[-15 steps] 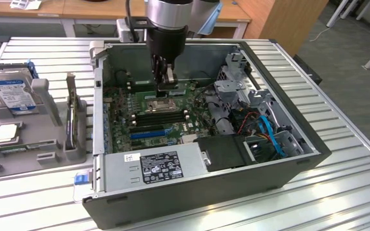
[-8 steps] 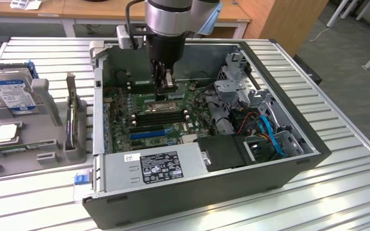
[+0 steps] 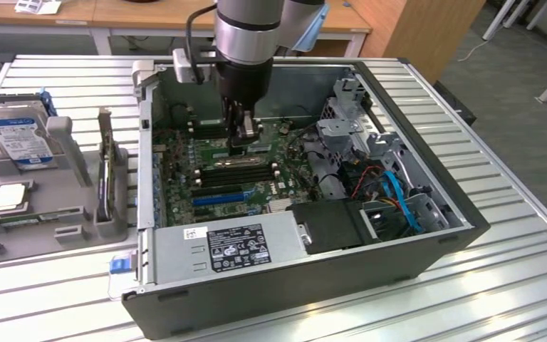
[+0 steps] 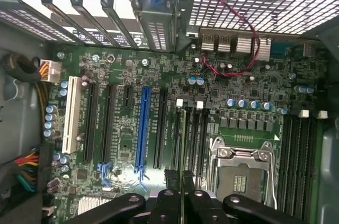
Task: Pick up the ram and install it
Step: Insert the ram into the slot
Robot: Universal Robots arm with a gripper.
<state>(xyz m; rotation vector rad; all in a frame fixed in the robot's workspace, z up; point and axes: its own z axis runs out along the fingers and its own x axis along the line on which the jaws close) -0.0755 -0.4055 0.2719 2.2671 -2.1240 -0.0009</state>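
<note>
My gripper [image 3: 243, 135] is lowered inside the open computer case [image 3: 302, 292], over the motherboard [image 3: 219, 167]. In the wrist view the ram [image 4: 183, 139] shows edge-on as a thin green strip. It runs from between my dark fingers [image 4: 170, 180] down to the bank of black memory slots [image 4: 195, 134] beside the processor socket [image 4: 241, 173]. My gripper [image 4: 181, 181] is shut on the ram. Whether the stick's lower edge touches a slot cannot be told.
A second bank of memory slots [image 4: 302, 155] lies beyond the socket. Blue and black expansion slots [image 4: 142, 128] sit alongside. Outside the case, a grey holder [image 3: 26, 214] carries a hard drive [image 3: 15, 132], an upright dark card [image 3: 112, 174] and a silvery processor chip [image 3: 8, 196].
</note>
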